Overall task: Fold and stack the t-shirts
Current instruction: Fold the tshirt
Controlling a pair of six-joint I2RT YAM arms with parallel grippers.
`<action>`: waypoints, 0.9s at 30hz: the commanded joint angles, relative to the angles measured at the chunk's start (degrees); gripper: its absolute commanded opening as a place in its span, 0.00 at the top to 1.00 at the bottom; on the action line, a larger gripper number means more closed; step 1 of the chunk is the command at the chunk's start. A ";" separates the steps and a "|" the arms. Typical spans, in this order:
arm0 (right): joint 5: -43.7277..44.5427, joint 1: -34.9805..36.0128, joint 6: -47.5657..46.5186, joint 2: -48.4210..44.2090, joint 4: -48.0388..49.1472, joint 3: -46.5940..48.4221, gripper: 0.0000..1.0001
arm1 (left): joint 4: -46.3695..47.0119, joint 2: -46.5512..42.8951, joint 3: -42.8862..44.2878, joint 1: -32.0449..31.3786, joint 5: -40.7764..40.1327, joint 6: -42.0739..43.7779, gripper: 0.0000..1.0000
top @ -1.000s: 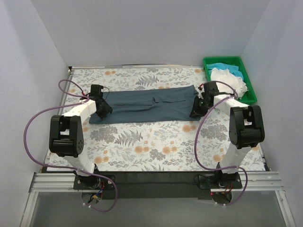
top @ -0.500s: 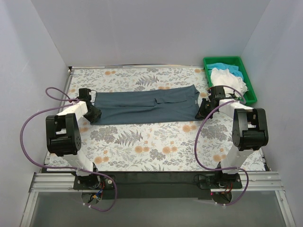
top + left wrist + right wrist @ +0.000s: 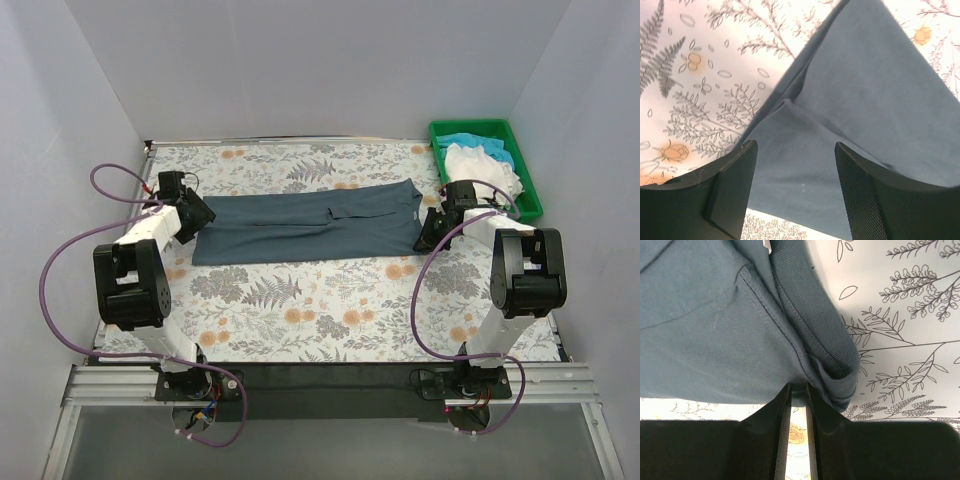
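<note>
The dark slate t-shirt point(image 3: 300, 225) lies folded into a long strip across the far half of the table. My left gripper point(image 3: 193, 216) is at its left end, open, with the cloth point(image 3: 880, 90) lying flat below and between the fingers point(image 3: 730, 190). My right gripper point(image 3: 430, 232) is at the shirt's right end, shut on the cloth edge beside the ribbed collar point(image 3: 805, 305); in the right wrist view the gripper point(image 3: 797, 389) pinches the cloth at the collar. The white t-shirt point(image 3: 482, 166) and the turquoise t-shirt point(image 3: 463, 141) lie bunched in the green tray.
The green plastic tray point(image 3: 470, 125) stands at the back right corner, just right of my right gripper. The floral tablecloth point(image 3: 330, 310) covers the table. White walls close in the left, back and right sides.
Both grippers moved outward and the shirt stayed about the same length. The left gripper then shifted toward the far left corner of the shirt. The right gripper stayed put over the last half second.
</note>
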 commanded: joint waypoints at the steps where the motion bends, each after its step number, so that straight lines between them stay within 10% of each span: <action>1: 2.10 -0.68 -1.46 1.05 -2.52 1.64 0.78 | 2.32 0.21 2.45 -0.04 -0.06 2.86 0.41; 18: 2.28 -0.68 -1.81 1.14 -2.70 1.29 0.78 | 1.97 7.95 7.28 -0.04 -1.03 2.16 0.58; 27: 4.12 -0.68 -1.90 0.96 -3.14 0.14 0.78 | -0.22 10.77 10.27 -0.04 -5.23 1.72 1.00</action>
